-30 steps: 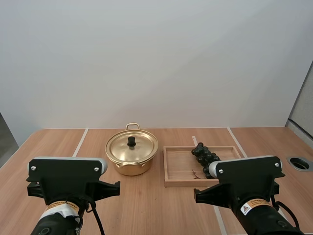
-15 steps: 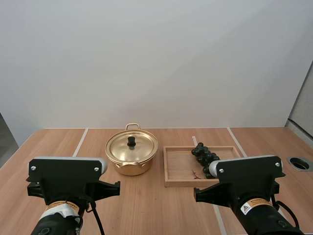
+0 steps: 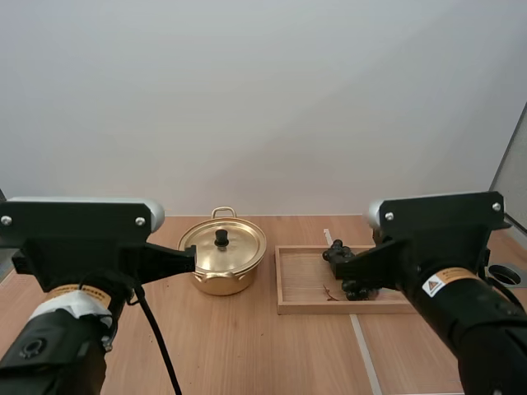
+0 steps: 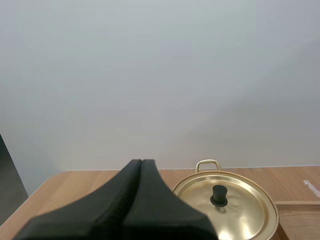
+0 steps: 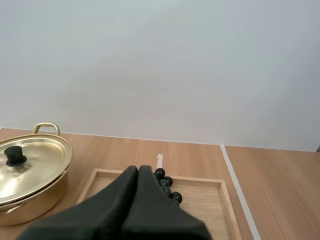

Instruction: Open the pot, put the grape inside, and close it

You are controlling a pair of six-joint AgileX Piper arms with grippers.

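My left gripper [image 4: 141, 161] is clenched on nothing, its fingers one dark wedge just short of the round golden metal pot [image 3: 218, 282]. My right gripper [image 5: 138, 167] is likewise closed and empty, right of the pot. The golden lid [image 3: 237, 247] is on, so opening probably comes first: spread the left fingers, centre over the small black knob [image 4: 218, 195], pinch it and lift straight up. The wrist views show the fingers' state. The high view shows the bunch of dark grapes [image 3: 336, 253] in the shallow wooden tray [image 3: 300, 280], just right of the pot.

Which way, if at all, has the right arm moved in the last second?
Yes. The right arm rose: before, its mount covered the near right corner of the wooden tray; now it covers the far right corner.
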